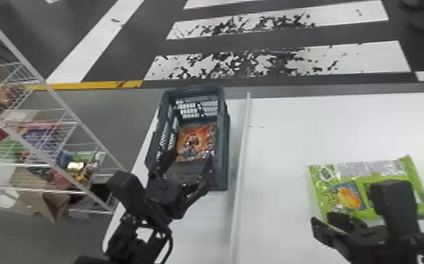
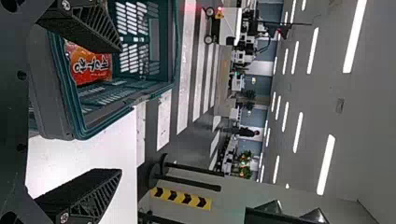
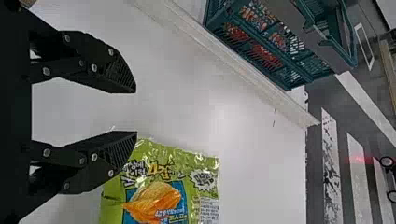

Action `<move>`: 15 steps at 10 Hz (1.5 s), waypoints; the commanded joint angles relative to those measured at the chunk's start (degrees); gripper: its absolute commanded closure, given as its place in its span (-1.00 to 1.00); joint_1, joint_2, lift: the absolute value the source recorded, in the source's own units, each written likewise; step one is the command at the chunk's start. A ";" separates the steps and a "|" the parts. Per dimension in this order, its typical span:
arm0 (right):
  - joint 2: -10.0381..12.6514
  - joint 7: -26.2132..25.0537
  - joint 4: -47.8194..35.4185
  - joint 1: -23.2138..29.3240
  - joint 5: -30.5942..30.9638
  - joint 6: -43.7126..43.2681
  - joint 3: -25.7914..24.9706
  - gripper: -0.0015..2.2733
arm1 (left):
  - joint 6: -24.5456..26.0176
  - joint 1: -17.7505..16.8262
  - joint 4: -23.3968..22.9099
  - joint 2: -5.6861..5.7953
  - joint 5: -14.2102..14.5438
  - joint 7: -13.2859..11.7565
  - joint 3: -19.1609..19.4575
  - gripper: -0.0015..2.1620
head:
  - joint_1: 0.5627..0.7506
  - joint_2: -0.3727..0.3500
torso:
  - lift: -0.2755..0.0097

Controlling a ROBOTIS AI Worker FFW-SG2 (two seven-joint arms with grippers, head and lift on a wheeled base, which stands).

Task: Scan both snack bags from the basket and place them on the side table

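The left gripper (image 1: pixel 187 167), fingers spread and empty, is held at the near end of the plastic basket (image 1: pixel 224 140), where an orange snack bag (image 1: pixel 198 141) is contained. The right gripper (image 1: pixel 323 219), only partly open, is positioned near a green snack bag (image 1: pixel 348 196) laid on the white table (image 1: pixel 278 140).

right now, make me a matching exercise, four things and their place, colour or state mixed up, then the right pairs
1. green snack bag
2. orange snack bag
3. basket
4. left tool

A. open, at the basket's near end
B. inside the basket
C. right of the white ledge
D. dark, with openwork walls

1-C, 2-B, 3-D, 4-A
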 commanded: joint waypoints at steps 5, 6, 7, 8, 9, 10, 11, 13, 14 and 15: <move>1.67 1.55 2.49 -4.04 2.55 -0.15 -0.41 0.99 | 0.00 0.00 -0.17 0.09 0.00 -0.03 -0.01 -0.92 | 0.41 0.78 | 0.41; 1.76 2.26 4.16 -5.97 3.61 -1.55 -0.24 0.99 | 0.00 0.09 -0.25 0.09 0.00 -0.20 -0.01 -0.92 | 0.41 0.78 | 0.41; 1.94 2.43 5.56 -7.82 5.54 -1.03 0.11 0.99 | 0.00 0.26 -0.43 0.09 0.00 -0.20 -0.01 -0.92 | 0.41 0.77 | 0.41; 1.94 2.43 6.80 -8.87 7.65 0.38 0.47 0.99 | 0.00 0.35 -0.52 0.09 0.00 -0.20 0.08 -0.92 | 0.41 0.75 | 0.41; 1.94 2.61 8.46 -9.75 10.90 2.31 1.17 0.99 | 0.00 0.35 -0.52 0.18 0.00 -0.20 0.08 -0.92 | 0.41 0.72 | 0.41; 1.94 3.14 10.22 -10.81 13.45 3.72 1.87 0.99 | 0.00 0.44 -0.52 0.18 0.00 -0.20 0.08 -0.92 | 0.41 0.69 | 0.41; 1.94 3.93 12.33 -12.21 13.45 3.89 1.96 0.99 | 0.00 0.44 -0.52 0.09 0.00 -0.29 0.08 -0.92 | 0.41 0.67 | 0.41; 2.11 4.01 15.85 -15.47 12.40 3.37 2.14 0.99 | 0.00 0.79 -0.78 0.00 0.00 -0.29 0.16 -0.92 | 0.41 0.63 | 0.41; 2.47 4.10 16.90 -17.05 11.61 3.37 1.96 0.99 | 0.00 0.79 -0.87 0.09 0.00 -0.29 0.34 -0.92 | 0.41 0.63 | 0.41; 3.08 4.10 17.78 -18.72 11.25 3.02 2.05 0.99 | 0.00 0.88 -0.87 0.09 0.00 -0.29 0.43 -0.92 | 0.41 0.63 | 0.41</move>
